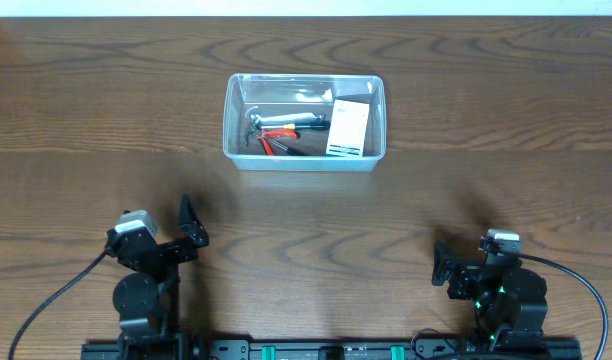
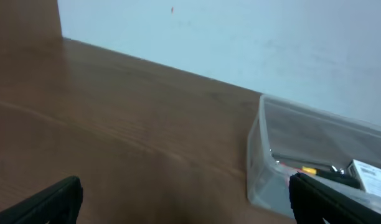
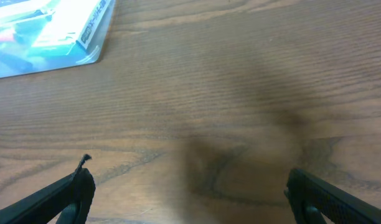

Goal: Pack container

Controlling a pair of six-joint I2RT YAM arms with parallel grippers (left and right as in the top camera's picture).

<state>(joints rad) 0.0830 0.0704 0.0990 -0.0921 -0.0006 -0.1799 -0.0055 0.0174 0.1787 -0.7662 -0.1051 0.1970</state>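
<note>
The clear plastic container [image 1: 236,130] stands at the middle back of the wooden table. Inside lie a small hammer [image 1: 254,125], red-handled pliers [image 1: 278,143], a dark tool and a white-and-blue box [image 1: 348,128]. The container also shows at the right of the left wrist view [image 2: 265,155] and at the top left corner of the right wrist view [image 3: 84,56]. My left gripper [image 1: 191,228] is open and empty near the front left. My right gripper [image 1: 441,265] is open and empty near the front right. Both are well short of the container.
Bare wooden table surrounds the container. A pale wall [image 2: 240,43] runs behind the table's far edge. The arm bases and cables sit along the front edge [image 1: 316,350].
</note>
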